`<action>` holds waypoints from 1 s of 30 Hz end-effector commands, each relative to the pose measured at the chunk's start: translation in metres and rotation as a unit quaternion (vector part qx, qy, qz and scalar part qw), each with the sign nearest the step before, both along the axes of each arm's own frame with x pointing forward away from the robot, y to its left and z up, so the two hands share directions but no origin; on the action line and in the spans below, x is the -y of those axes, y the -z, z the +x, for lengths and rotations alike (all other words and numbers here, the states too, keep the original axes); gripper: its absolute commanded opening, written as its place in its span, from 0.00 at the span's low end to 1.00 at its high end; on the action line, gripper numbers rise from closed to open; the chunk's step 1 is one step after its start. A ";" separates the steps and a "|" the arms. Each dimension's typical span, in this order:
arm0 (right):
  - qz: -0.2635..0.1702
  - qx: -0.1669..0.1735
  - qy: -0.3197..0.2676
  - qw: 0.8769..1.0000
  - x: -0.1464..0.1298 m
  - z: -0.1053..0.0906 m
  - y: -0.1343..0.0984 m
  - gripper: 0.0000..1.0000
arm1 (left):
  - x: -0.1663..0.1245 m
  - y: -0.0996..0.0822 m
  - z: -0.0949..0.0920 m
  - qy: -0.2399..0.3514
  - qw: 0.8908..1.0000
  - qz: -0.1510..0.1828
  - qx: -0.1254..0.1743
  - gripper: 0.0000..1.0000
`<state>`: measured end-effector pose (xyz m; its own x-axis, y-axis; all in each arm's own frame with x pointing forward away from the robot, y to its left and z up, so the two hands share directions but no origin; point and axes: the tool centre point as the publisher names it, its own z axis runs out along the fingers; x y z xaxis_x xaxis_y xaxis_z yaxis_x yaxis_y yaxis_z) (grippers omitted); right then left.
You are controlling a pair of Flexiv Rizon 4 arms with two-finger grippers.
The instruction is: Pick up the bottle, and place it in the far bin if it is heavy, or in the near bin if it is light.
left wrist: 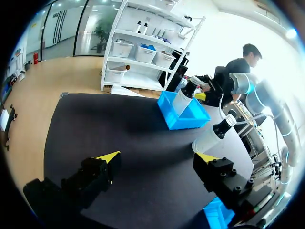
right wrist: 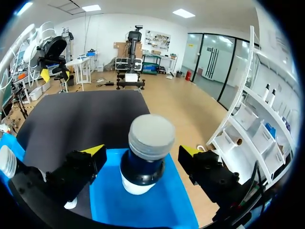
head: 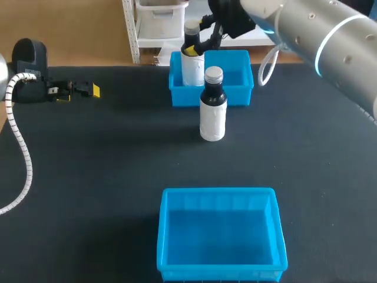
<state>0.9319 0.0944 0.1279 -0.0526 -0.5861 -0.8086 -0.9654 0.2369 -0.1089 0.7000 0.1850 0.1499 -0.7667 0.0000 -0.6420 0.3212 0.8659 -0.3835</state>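
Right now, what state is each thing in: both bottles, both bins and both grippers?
Far bin: holds one bottle.
Bottle in the bin: upright, capped.
Other bottle: upright, capped, standing free in front of the far bin.
Near bin: empty.
Right gripper: open, fingers either side of the bottle in the bin.
Left gripper: open, empty.

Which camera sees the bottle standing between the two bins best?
The head view: the bottle shows whole, cap to base. The left wrist view shows it partly hidden; the right wrist view barely catches its cap.
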 end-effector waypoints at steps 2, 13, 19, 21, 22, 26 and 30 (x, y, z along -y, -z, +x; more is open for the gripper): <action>0.012 -0.116 -0.152 0.981 0.022 0.002 -0.009 1.00 | 0.000 0.000 0.000 0.000 1.000 0.000 0.000 1.00; 0.025 -0.095 -0.091 0.991 0.090 -0.021 -0.032 1.00 | 0.000 0.000 0.000 0.000 1.000 0.000 0.000 1.00; 0.034 -0.086 -0.058 0.994 0.126 -0.047 -0.043 1.00 | 0.000 0.000 0.000 0.000 1.000 0.000 0.000 1.00; 0.033 -0.083 -0.048 0.995 0.137 -0.060 -0.046 1.00 | 0.000 0.000 0.000 0.000 1.000 0.000 0.000 1.00; 0.032 -0.081 -0.045 0.995 0.141 -0.065 -0.048 1.00 | 0.000 0.000 0.000 0.000 1.000 0.000 0.000 1.00; 0.039 -0.077 -0.024 0.996 0.158 -0.088 -0.054 1.00 | 0.000 0.000 0.000 0.000 1.000 0.000 0.000 1.00; 0.045 -0.074 -0.006 0.996 0.169 -0.109 -0.057 1.00 | 0.000 0.000 0.000 0.000 1.000 0.000 0.000 1.00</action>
<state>0.8645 -0.0628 0.1802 -0.1690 -0.5328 -0.8292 -0.9856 0.0998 0.1368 0.7000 0.1850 0.1499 -0.7667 0.0000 -0.6420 0.3211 0.8659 -0.3835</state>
